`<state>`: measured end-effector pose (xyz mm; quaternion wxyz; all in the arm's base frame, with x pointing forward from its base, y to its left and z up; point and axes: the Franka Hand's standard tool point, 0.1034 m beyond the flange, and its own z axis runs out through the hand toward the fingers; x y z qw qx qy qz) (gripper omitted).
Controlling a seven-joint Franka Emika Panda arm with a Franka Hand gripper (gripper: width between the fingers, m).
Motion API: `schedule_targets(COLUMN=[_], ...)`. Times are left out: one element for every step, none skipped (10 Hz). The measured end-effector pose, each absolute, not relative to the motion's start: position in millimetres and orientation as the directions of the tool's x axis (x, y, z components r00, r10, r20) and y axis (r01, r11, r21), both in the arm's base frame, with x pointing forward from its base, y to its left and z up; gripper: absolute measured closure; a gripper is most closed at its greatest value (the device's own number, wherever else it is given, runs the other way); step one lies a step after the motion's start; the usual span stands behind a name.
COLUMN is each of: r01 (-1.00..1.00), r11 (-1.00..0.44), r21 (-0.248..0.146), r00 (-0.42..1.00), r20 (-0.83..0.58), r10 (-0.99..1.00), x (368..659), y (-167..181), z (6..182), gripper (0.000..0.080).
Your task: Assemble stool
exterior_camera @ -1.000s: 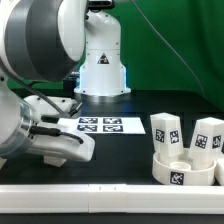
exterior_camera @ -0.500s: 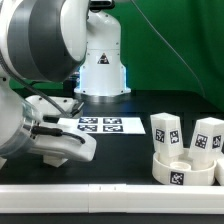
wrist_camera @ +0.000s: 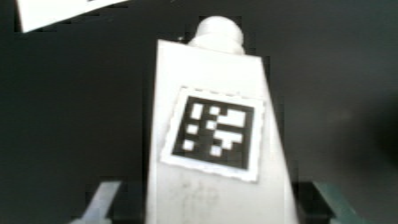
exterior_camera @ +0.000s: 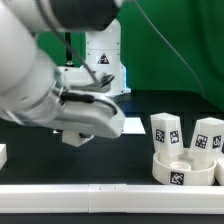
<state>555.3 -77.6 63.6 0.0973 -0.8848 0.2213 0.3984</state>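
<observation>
In the wrist view a white stool leg [wrist_camera: 199,75] with a black-and-white tag [wrist_camera: 217,128] and a rounded peg end fills the picture. My gripper [wrist_camera: 214,205] is shut on it, with one finger [wrist_camera: 107,200] against each side. In the exterior view the round white seat [exterior_camera: 176,171] lies at the right. Two more tagged legs [exterior_camera: 165,131] [exterior_camera: 208,137] stand in it. My arm's big white hand [exterior_camera: 90,118] hangs over the middle of the table, and it hides the fingers and most of the held leg in that view.
The marker board [exterior_camera: 130,126] lies behind the hand, mostly covered, and its white edge [wrist_camera: 71,8] also shows in the wrist view. The robot's white base [exterior_camera: 103,65] stands at the back. A long white bar [exterior_camera: 100,191] edges the front. A small white piece [exterior_camera: 3,155] pokes in at the exterior view's left.
The jaws have shut on the leg. The arm has swung from the exterior view's lower left up toward the middle, now covering most of the marker board.
</observation>
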Motion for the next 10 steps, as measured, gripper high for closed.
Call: schedule_targets(r01=[-0.472, -0.465, -0.462, -0.466, -0.467, -0.466, -0.463, -0.459, -0.450, -0.435], r11=[-0.882, -0.885, -0.887, -0.885, -0.884, -0.885, -0.886, -0.888, -0.893, -0.899], r21=[0.021, 0.026, 0.021, 0.016, 0.016, 0.015, -0.006, -0.020, -0.028, -0.039], r00=[0.585, 0.590, 0.606, 0.628, 0.626, 0.633, 0.699, 0.729, 0.777, 0.822], r20=[-0.741, -0.736, -0.722, -0.699, -0.700, -0.693, -0.618, -0.579, -0.505, -0.426], r10=[-0.330, -0.332, -0.333, -0.343, -0.343, -0.345, -0.361, -0.364, -0.376, -0.379], x=[558.9, 561.9, 565.7, 571.1, 570.3, 572.5, 590.4, 593.3, 602.7, 608.6], y=[-63.3, -53.9, -53.4, -54.5, -54.8, -54.9, -53.7, -46.1, -40.5, -33.5], z=[75.6, 78.9, 76.7, 76.0, 75.7, 74.8, 78.8, 93.9, 105.2, 116.1], gripper=[0.0473, 0.0473, 0.0473, 0.0473, 0.0473, 0.0473, 0.0473, 0.0473, 0.0473, 0.0473])
